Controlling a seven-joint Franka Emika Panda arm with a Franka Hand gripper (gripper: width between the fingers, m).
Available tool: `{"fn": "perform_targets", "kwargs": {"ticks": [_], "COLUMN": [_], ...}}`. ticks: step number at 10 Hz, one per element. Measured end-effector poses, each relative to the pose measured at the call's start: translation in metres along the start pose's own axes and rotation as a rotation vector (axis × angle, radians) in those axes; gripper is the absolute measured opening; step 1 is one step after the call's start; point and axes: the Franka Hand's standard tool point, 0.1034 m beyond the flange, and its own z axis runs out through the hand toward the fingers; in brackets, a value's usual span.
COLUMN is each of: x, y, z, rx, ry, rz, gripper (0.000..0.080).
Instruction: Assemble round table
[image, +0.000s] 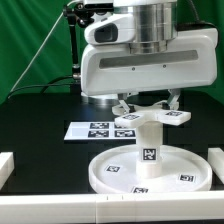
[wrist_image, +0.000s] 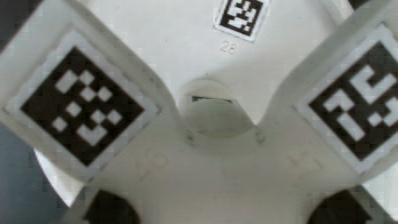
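- While the gripper (image: 148, 102) hangs low over the middle of the round disc (image: 108, 172), its fingers reach down beside the cross-shaped foot (image: 150, 118) and clasp it.
- The foot lies level on top of the cylinder leg (image: 147, 145), which stands upright at the disc's centre.
- From the wrist, the foot's tagged arms (wrist_image: 80, 95) fill the frame with the leg showing between them.
- The marker board (image: 88, 129) lies flat on the black table (image: 40, 120), just behind the disc.
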Motion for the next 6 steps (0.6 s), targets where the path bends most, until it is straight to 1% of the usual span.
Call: {"fn": "perform_targets", "kwargs": {"ticks": [6], "x": [0.0], "y": [0.0001], "z": [0.0], "rx": [0.0], "ry": [0.0], "rz": [0.01], "gripper": [0.0448]}}
